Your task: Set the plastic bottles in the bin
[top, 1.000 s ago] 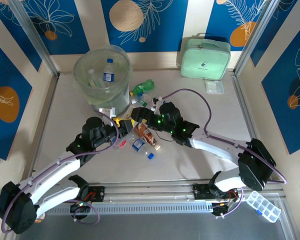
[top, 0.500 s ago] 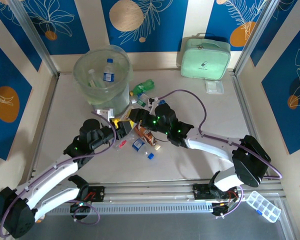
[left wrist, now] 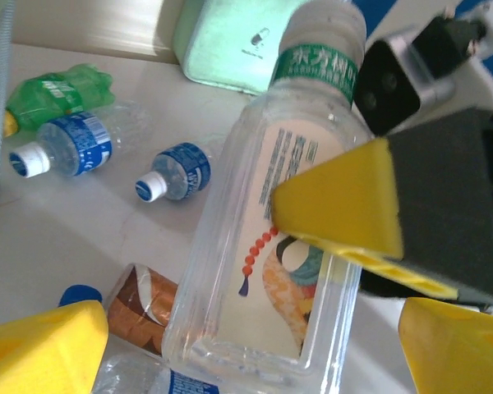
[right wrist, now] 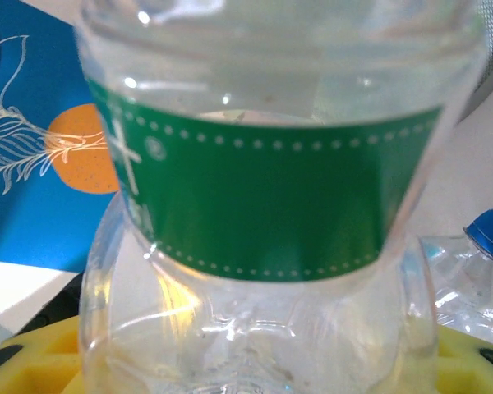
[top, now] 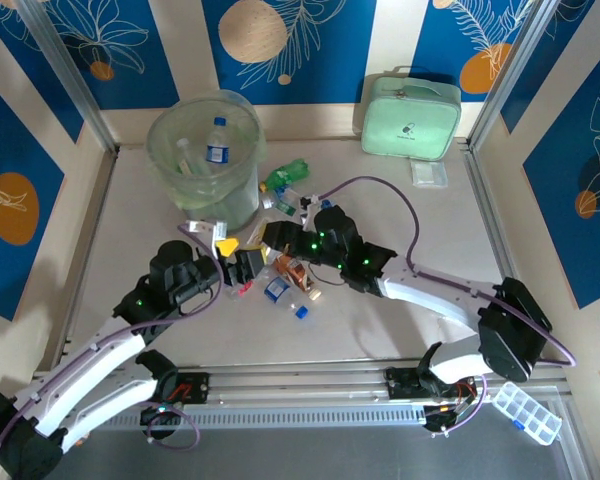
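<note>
The left claw [left wrist: 251, 328] is wide open and holds nothing; its two yellow fingers [left wrist: 41, 349] stand far apart at the lower corners of the left wrist view. Between them and a little ahead is a clear bottle [left wrist: 230, 246] with a green band on the neck and a printed label on the side. It is tilted, with the neck pointing away from the left claw and the flat base close to it. The right claw [right wrist: 246, 361] is closed on this bottle: one yellow finger of it presses on the side of the bottle, and in the right wrist view the bottle sits between the two yellow fingers, very close to the camera. Ahead and to the left of the left claw, more bottles lie on the table: a crushed green bottle [left wrist: 57, 90], a blue-labelled bottle [left wrist: 78, 146] with a white cap just beside it, and a smaller blue-labelled bottle [left wrist: 179, 171] nearer to the clear one. A brown-labelled bottle [left wrist: 148, 300] lies under the base of the clear bottle, close to the left finger. The bin [top: 230, 195] stands near, just beyond the left claw, with at least two bottles inside. A mint green case [top: 410, 115] stands far ahead of both claws.
</note>
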